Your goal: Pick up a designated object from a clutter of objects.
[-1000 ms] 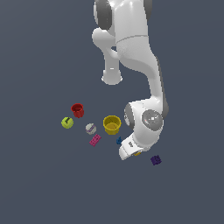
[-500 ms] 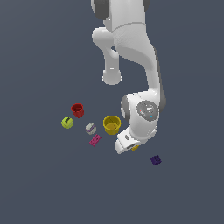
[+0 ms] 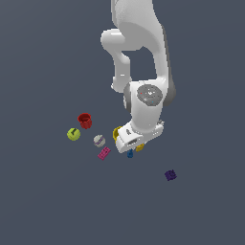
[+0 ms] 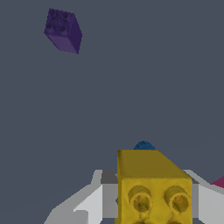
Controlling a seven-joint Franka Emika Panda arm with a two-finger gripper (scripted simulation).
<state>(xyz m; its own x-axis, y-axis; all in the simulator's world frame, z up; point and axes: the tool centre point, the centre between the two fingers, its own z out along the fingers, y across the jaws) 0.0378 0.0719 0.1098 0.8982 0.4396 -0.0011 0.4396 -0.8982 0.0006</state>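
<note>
Two gripper [image 4: 153, 203] fingers [image 4: 89, 205] clamp the yellow studded block [image 4: 153, 186], low in the wrist view. Behind it peeks the blue piece [image 4: 143, 145]; farther off, upper left in the frame, lies the purple block [image 4: 63, 30].

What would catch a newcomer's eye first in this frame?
The big white arm fills the exterior view, its gripper raised above the clutter, partly hiding the yellow cup. In the wrist view the studded yellow block looms large between the two fingers, with the tiny blue piece just behind it. The purple block lies apart on the exterior view's right.
</note>
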